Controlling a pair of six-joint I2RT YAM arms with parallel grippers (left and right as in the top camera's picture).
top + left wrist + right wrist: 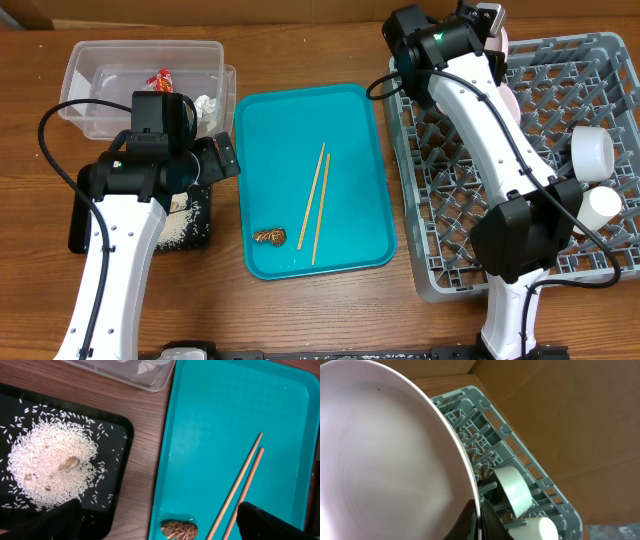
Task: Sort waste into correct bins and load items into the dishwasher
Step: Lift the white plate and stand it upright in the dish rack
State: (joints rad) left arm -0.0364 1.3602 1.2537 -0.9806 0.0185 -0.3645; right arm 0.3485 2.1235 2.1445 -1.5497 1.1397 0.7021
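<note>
My right gripper is shut on the rim of a white plate, held on edge over the far left corner of the grey dish rack. A white bowl and a small white cup lie in the rack. My left gripper is open and empty between the black tray, which holds rice, and the teal tray. The chopsticks and a brown scrap lie on the teal tray.
The clear tub at the far left holds the red wrapper and white tissue. The teal tray sits mid-table between black tray and rack. A cardboard wall stands behind the rack.
</note>
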